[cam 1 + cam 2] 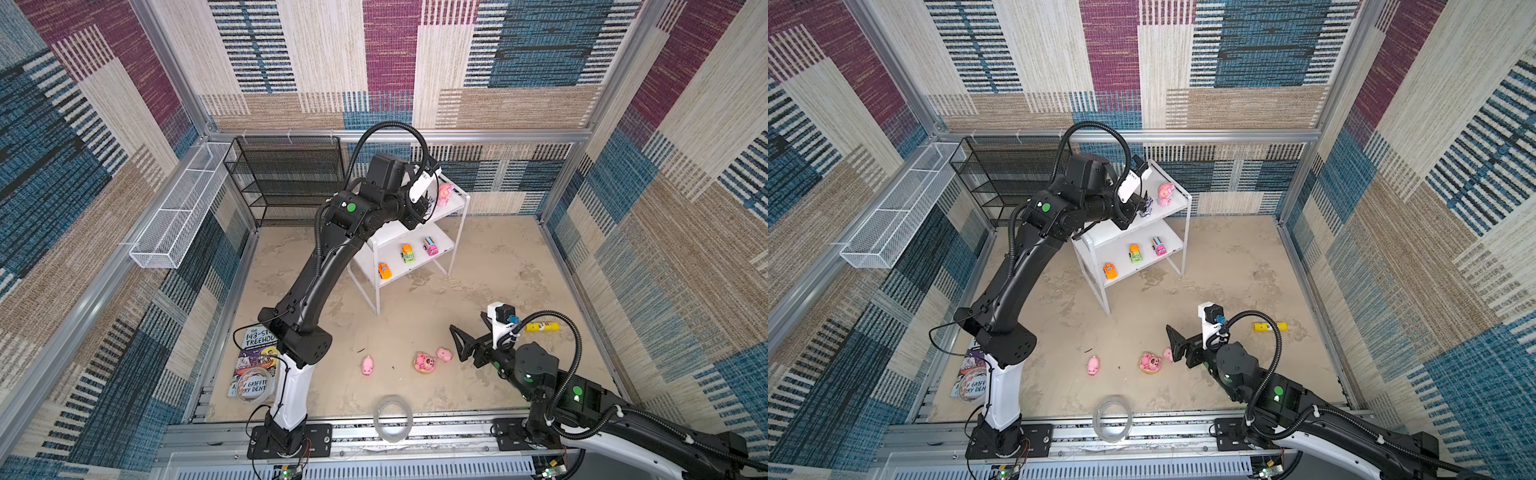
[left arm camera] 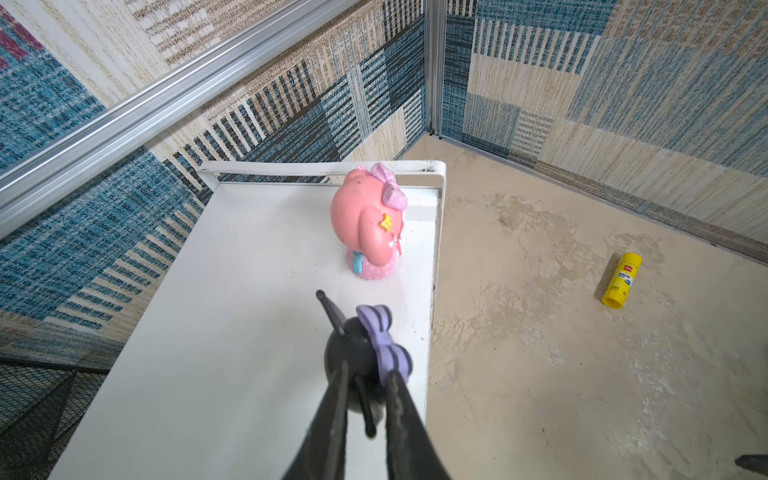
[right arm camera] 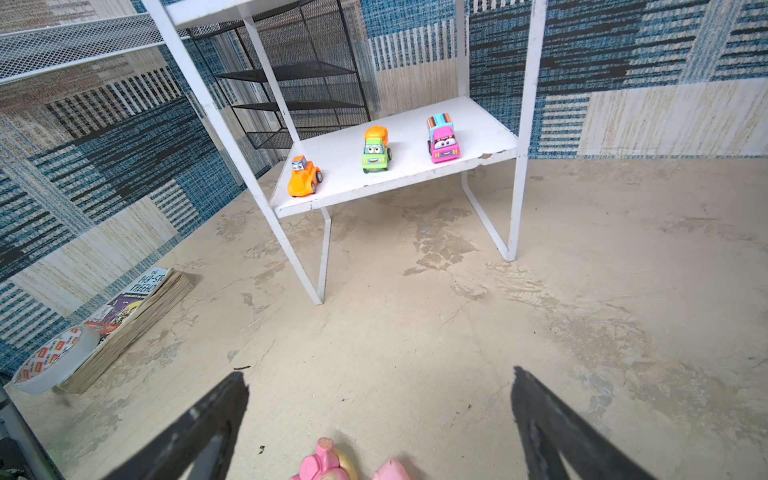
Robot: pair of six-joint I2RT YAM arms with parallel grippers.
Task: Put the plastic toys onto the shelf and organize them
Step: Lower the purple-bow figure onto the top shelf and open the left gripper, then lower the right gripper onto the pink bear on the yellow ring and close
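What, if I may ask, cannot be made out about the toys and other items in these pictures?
Black-white figure: lower body hidden behind the left hand's fingers, left wrist view; contact with the shelf unclear.
Pink bear and pink pig: cut off by the bottom edge, right wrist view.
Book: title partly covered by the left arm in both top views.
Yellow tube: label too small to read.

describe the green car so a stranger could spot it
Find the white two-tier shelf at the back; three cars line its lower board. The green car is the middle one, between the orange car and the pink car; only it has a green body.
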